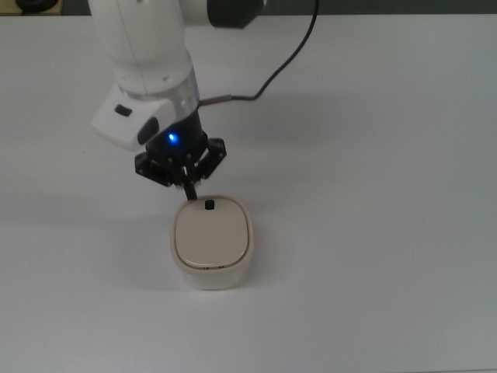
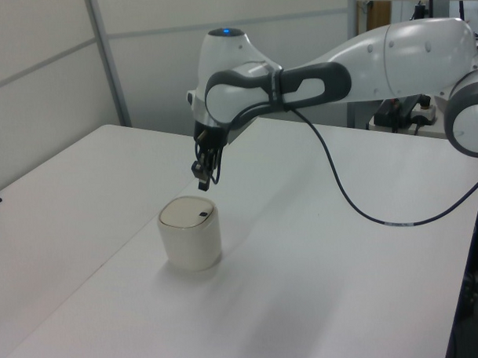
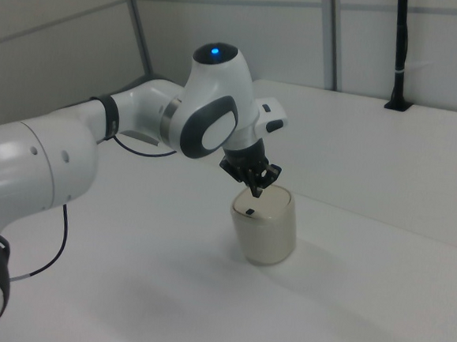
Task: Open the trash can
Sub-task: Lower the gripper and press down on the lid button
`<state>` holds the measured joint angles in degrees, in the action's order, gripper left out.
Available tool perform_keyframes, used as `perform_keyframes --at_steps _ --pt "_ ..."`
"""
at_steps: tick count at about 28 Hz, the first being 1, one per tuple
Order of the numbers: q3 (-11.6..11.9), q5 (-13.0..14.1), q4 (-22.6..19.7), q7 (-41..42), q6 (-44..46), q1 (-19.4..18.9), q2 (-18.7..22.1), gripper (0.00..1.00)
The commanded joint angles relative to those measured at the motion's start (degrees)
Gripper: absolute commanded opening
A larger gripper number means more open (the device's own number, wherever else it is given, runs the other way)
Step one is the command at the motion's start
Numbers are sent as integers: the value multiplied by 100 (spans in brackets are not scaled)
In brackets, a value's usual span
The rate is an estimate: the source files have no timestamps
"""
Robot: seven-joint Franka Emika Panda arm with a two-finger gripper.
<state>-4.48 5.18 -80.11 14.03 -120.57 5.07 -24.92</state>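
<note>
Claw (image 1: 190, 191) hovering clenched, empty | smooth cream rounded-square trash can (image 1: 211, 242) sitting lid-shut just below it on white counter (image 1: 373, 194) | all three views showing black button (image 1: 209, 205) beside claw's tips

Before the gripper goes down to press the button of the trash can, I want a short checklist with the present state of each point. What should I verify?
1. Lid of the trash can closed and flat: ok.
2. Black button visible, not covered: ok.
3. Gripper near the button: ok; in the top view its tip is just beside the can's button edge.
4. Tip exactly over the button: not ok, it sits slightly to the top view's left of it.
5. Gripper clear of the lid: ok in the left view.
6. Fingers together for pressing: ok, they form one tip.
</note>
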Motion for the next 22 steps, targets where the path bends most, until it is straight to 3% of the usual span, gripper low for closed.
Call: perform_keyframes --at_steps 1,8,15,22 --pt "-18 88 -23 -6 -291 -84 -197 0" --pt "-9 -17 -49 12 -538 -155 -443 0" --pt "-1 -307 -233 3 -538 -225 -513 0" --pt "34 -237 -146 -15 -503 -199 -479 0"
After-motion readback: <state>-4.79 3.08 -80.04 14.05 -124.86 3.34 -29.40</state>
